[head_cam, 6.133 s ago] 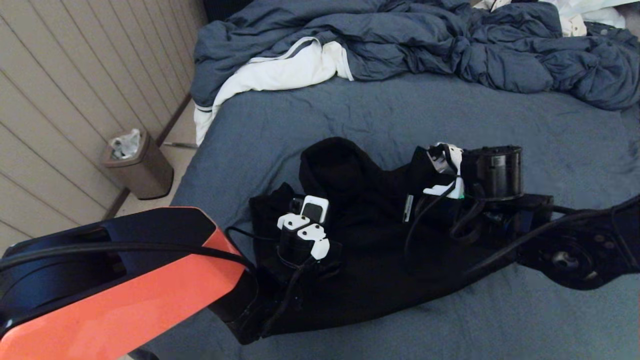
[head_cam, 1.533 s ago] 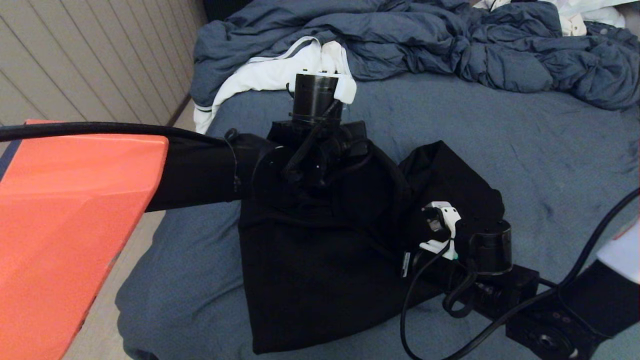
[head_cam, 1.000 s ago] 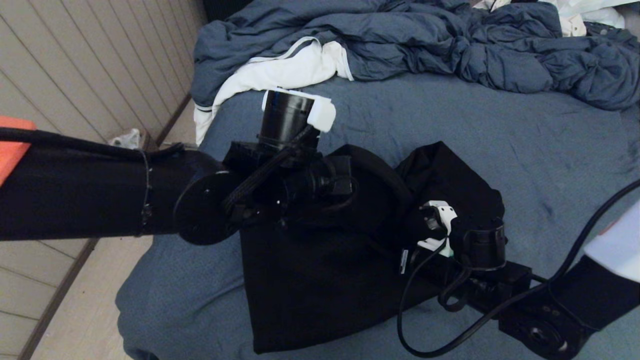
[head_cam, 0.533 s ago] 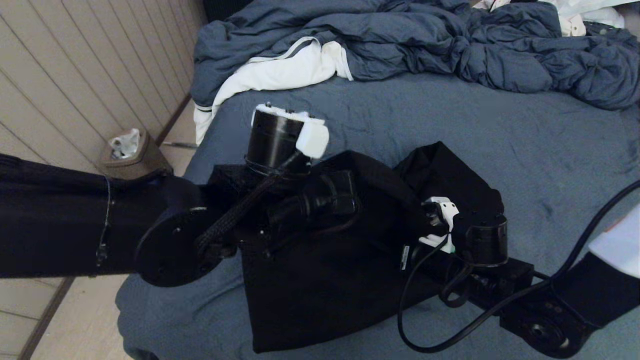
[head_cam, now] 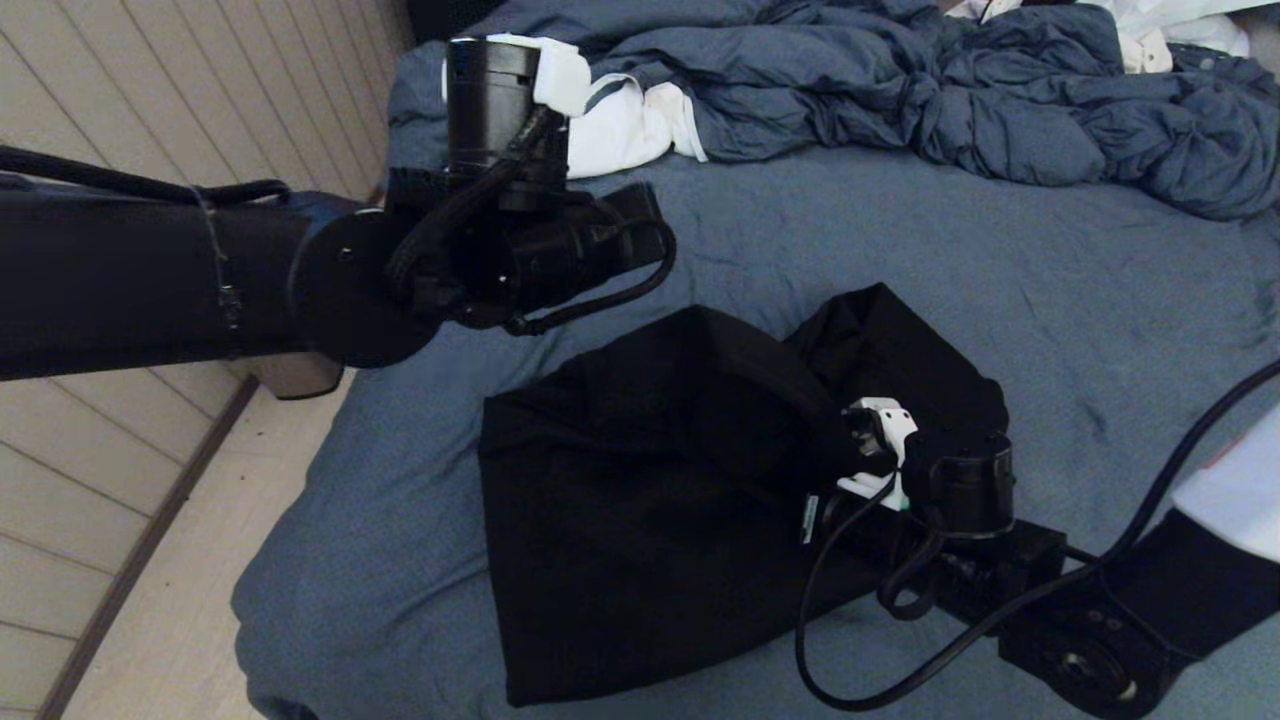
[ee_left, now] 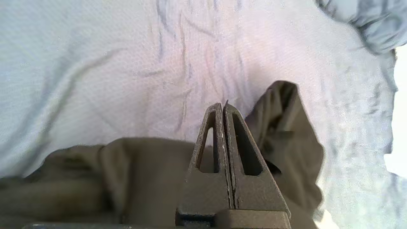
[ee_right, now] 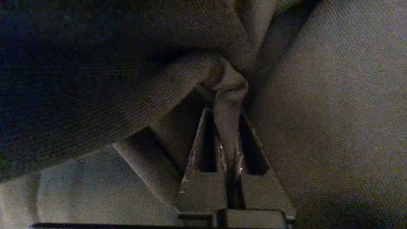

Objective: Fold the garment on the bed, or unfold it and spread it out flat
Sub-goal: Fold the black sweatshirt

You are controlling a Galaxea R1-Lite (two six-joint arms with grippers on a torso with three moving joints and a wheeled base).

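Where wrinkled, the bed (head_cam: pixel 900 230) perhaps meets panelling (head_cam: pixel 150 110).

No legible txt, labels, brands or nos. anywhere; small white tag (head_cam: pixel 806 520) on garment (head_cam: pixel 620 520) unreadable.

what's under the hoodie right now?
The garment lies bunched on the bed; only blue sheet shows around it. The right gripper pinches a fold. Whatever lies beneath is covered.
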